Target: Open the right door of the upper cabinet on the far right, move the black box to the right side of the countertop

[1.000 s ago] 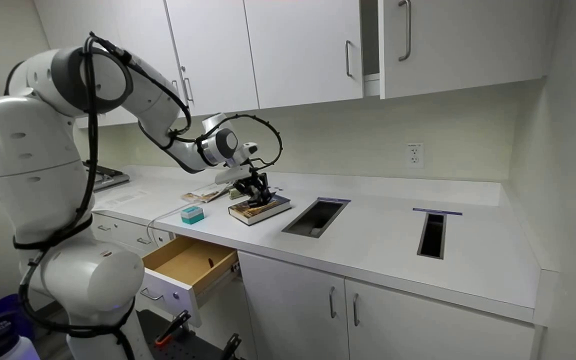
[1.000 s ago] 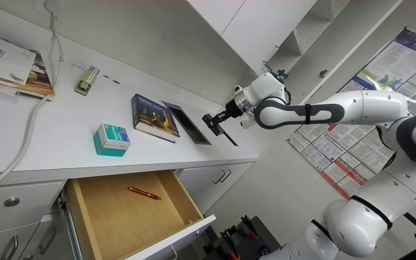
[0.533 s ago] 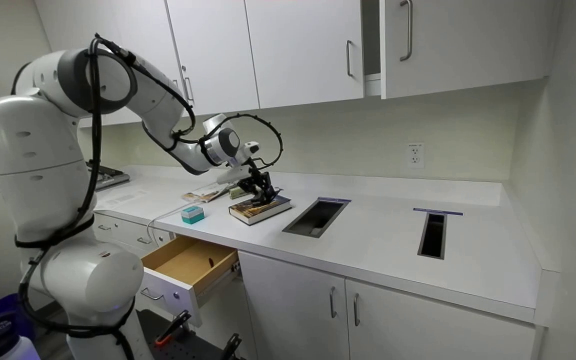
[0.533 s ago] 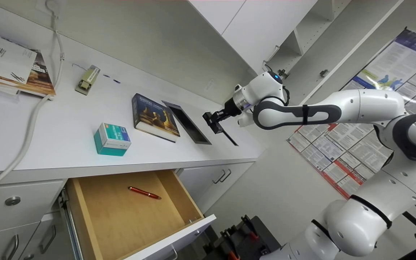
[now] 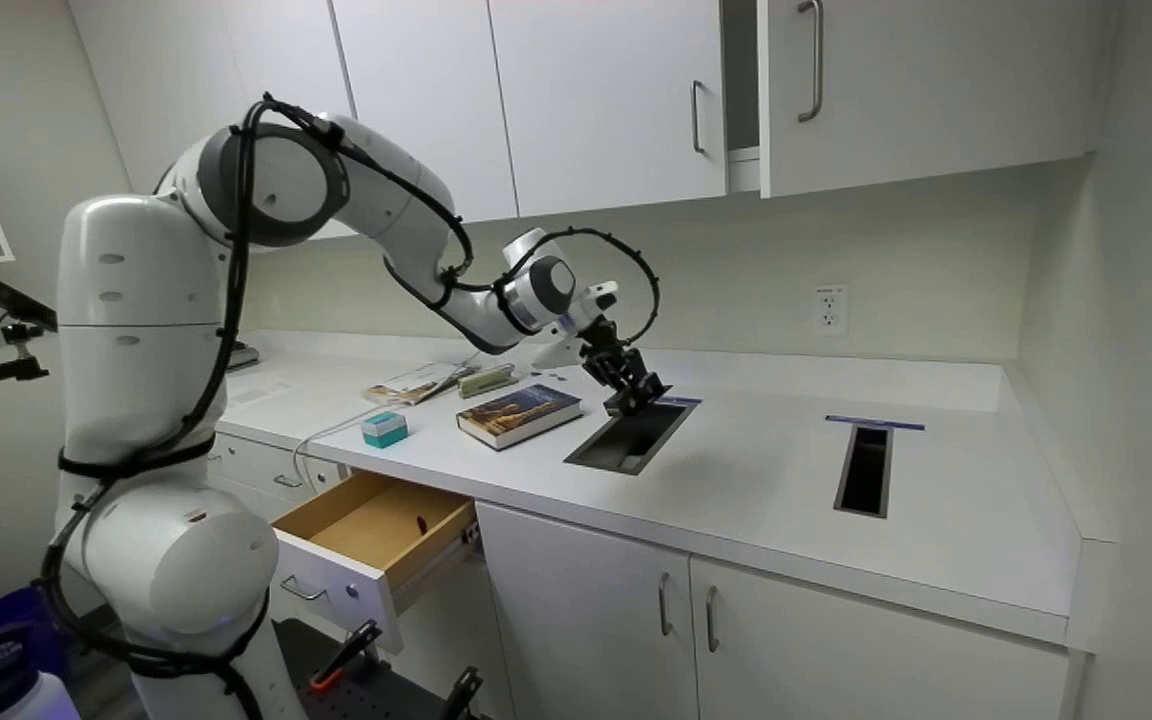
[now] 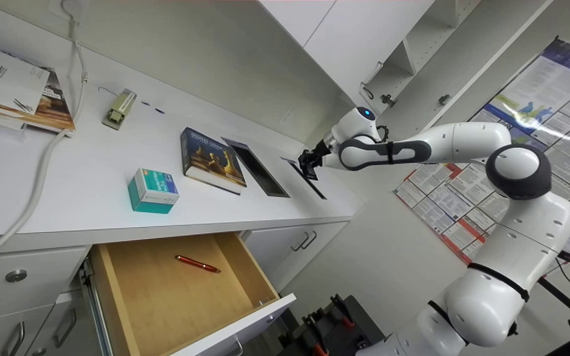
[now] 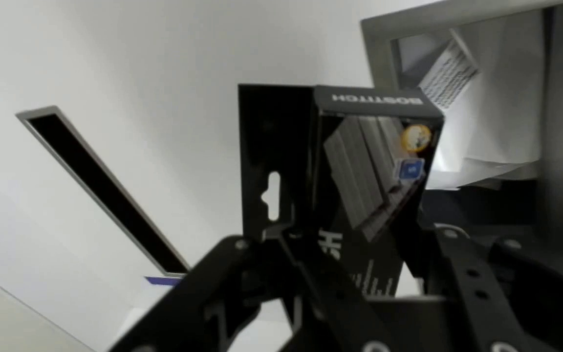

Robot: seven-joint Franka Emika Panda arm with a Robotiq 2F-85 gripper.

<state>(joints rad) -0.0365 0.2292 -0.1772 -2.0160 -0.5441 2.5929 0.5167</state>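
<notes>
Gripper (image 7: 357,234) holds black box (image 7: 377,161); it reads BOSTITCH.

Looks diffusely lit in both exterior views, dull grey on the far-right upper cabinet door (image 5: 926,90) and near black inside the narrow slot (image 5: 865,470). Falls into faint, soft-edged shadow on the countertop (image 5: 736,540). Flares at upper right in an exterior view (a curved white streak) on the poster (image 6: 542,113). Blurs in the wrist view, worst along the bottom at the gripper (image 7: 359,239), but reads legibly atop the black Bostitch box (image 7: 369,168).
</notes>
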